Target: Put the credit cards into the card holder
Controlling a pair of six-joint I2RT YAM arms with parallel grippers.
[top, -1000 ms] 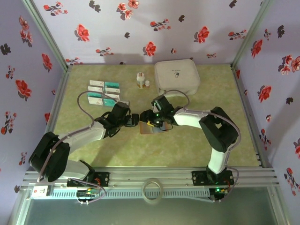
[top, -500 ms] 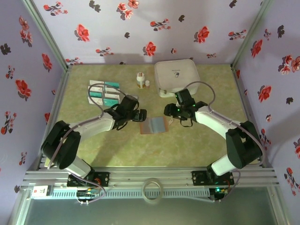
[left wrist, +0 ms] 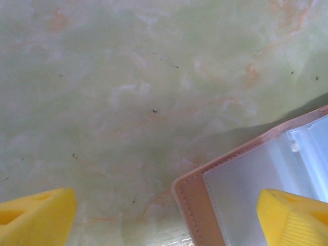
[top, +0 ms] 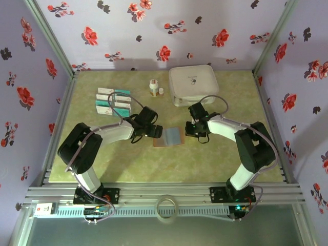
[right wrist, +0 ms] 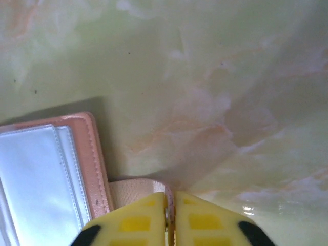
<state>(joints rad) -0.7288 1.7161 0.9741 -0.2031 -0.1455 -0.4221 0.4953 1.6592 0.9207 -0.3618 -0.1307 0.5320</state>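
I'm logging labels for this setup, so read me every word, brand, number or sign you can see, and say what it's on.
Nothing here can be read as text.
Credit cards: printed lines, too small to read.
White case: small dark mark on the lid, too small to read.
Bottle: label blurred.
Sticker at the near left corner: red mark, unreadable.
Card holder: no print visible.

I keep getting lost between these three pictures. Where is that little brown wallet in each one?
Top external: the card holder lies open at the middle of the green marbled table.
Left wrist: the card holder sits in the bottom right corner.
Right wrist: the card holder sits in the bottom left corner.
Shared landmark: the green marbled table under it.
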